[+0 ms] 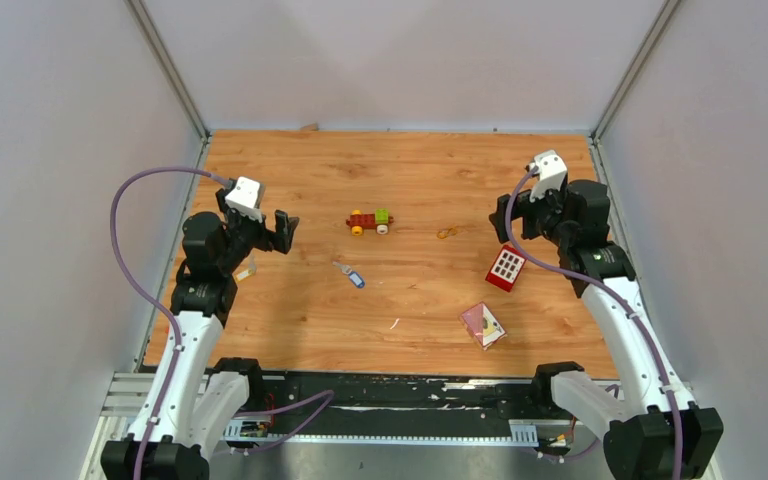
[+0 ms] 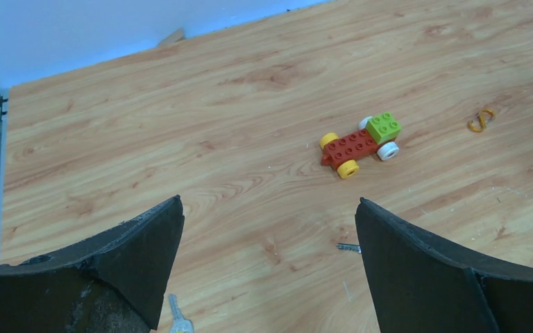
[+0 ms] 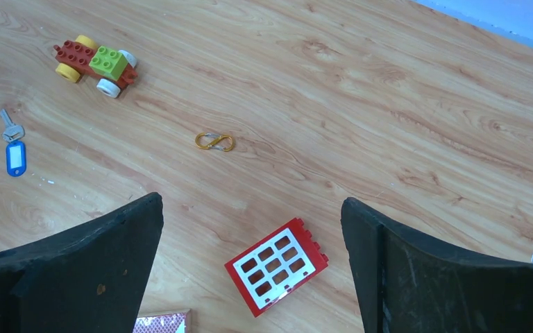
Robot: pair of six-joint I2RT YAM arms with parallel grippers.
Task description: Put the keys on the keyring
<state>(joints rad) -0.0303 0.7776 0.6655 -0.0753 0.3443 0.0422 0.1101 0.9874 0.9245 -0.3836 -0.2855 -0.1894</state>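
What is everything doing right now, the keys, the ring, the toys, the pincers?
Blue key: lying flat, off the ring.
Yellow key: lying flat, off the ring.
Keyring: lying alone, no keys on it.
Toy car: upright on its wheels.
Red block: lying flat.
Left pincer: open, empty.
Right pincer: open, empty.

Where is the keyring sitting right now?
In the top view the keyring lies right of centre, on the right arm's side, between the toy car and the red window block, touching neither.

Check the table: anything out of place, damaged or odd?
Nothing damaged or spilled. Only oddity: a small tan scrap lying against the far wall, away from everything else.
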